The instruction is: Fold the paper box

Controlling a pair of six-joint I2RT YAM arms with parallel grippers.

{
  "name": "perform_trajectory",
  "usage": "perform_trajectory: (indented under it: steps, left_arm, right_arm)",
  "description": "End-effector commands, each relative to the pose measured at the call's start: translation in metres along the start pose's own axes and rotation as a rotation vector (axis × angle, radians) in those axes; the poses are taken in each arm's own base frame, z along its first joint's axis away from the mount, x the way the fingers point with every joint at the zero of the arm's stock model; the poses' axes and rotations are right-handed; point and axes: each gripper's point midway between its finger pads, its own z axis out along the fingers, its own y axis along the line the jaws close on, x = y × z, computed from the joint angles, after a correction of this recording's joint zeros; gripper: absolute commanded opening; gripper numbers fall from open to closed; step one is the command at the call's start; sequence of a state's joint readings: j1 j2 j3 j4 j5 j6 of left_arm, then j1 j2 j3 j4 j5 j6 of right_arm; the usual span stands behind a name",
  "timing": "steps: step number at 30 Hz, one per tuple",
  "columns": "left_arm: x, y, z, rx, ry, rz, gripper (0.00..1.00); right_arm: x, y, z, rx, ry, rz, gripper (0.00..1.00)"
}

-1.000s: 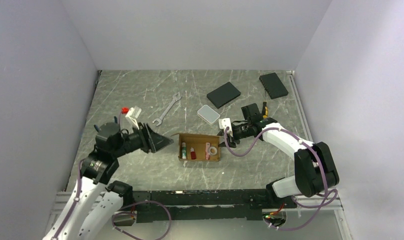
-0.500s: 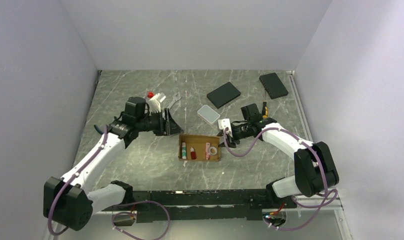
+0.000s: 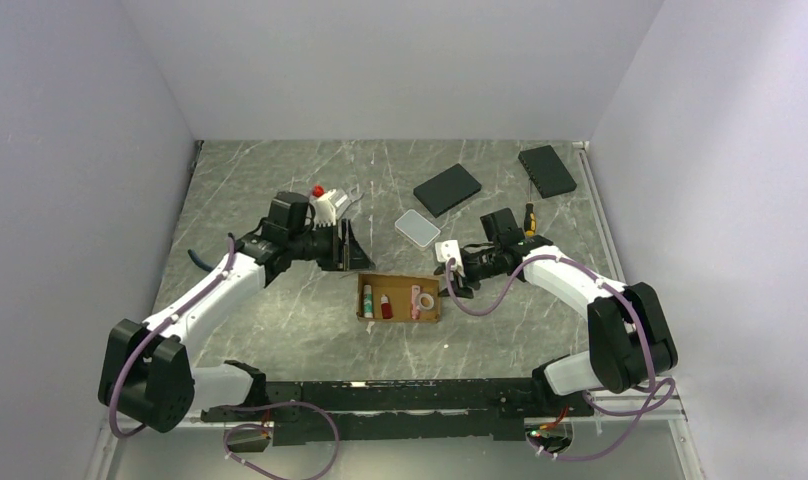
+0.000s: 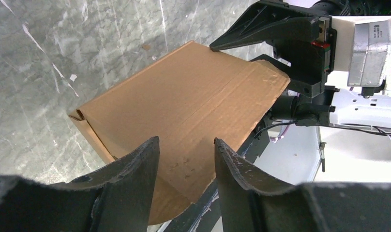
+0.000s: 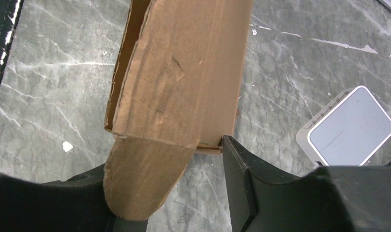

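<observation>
The paper box (image 3: 398, 296) is a small brown carton lying open at the table's middle, with small bottles (image 3: 368, 301) inside. Its lid panel (image 4: 184, 101) stands raised along the far side. My left gripper (image 3: 352, 248) is at the box's far left corner, and the lid shows beyond its spread fingertips (image 4: 186, 145). It is open and grips nothing. My right gripper (image 3: 450, 278) sits at the box's right end and is open. A rounded side flap (image 5: 145, 181) hangs between its jaws against the left one. The right finger (image 5: 237, 169) touches the box corner.
A translucent white case (image 3: 417, 227) lies just behind the box and shows in the right wrist view (image 5: 351, 125). Two black slabs (image 3: 447, 189) (image 3: 547, 170) lie at the back right. The left arm covers most of a wrench (image 3: 352, 200).
My left arm has swung from the left side over to the box's far left corner, its jaws narrowing. The right gripper has stayed at the box's right end.
</observation>
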State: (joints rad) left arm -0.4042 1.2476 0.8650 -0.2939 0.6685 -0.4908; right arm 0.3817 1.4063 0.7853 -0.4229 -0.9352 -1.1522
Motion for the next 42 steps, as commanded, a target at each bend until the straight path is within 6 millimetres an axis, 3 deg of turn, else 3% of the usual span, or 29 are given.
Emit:
perform_trajectory:
  steps: [1, 5, 14, 21, 26, 29, 33, 36, 39, 42]
  left_arm:
    - [0.004, -0.003, 0.000, 0.028, -0.012, 0.029, 0.50]
    - [0.013, 0.002, 0.002, 0.025, 0.001, 0.012, 0.49]
    - [0.018, 0.002, 0.004, 0.017, 0.014, -0.004, 0.49]
    - [0.030, 0.005, 0.010, 0.000, 0.055, -0.041, 0.48]
    - [0.043, 0.009, 0.017, -0.022, 0.097, -0.072, 0.47]
    - [0.050, 0.013, 0.022, -0.037, 0.119, -0.092, 0.47]
    - [0.061, 0.020, 0.029, -0.058, 0.149, -0.124, 0.46]
    - [0.068, 0.028, 0.033, -0.083, 0.153, -0.158, 0.44]
    - [0.074, 0.035, 0.036, -0.092, 0.155, -0.183, 0.41]
    - [0.077, 0.039, 0.038, -0.100, 0.155, -0.198, 0.39]
  right_arm:
    - [-0.004, -0.002, -0.002, -0.010, 0.009, -0.050, 0.55]
    - [-0.007, -0.002, -0.006, -0.009, 0.020, -0.069, 0.60]
    - [-0.010, 0.011, -0.028, -0.015, 0.089, -0.168, 0.85]
    - [-0.003, 0.020, -0.057, -0.020, 0.165, -0.167, 0.86]
    - [-0.005, 0.011, -0.075, 0.049, 0.149, -0.118, 0.84]
    - [-0.022, -0.001, -0.080, 0.116, 0.059, 0.007, 0.75]
    - [-0.051, -0.018, -0.076, 0.133, -0.100, 0.216, 0.31]
    - [-0.059, -0.019, -0.063, 0.087, -0.140, 0.302, 0.09]
    - [-0.047, -0.019, -0.039, 0.092, -0.077, 0.329, 0.00]
    - [-0.035, -0.012, -0.013, 0.058, 0.010, 0.304, 0.00]
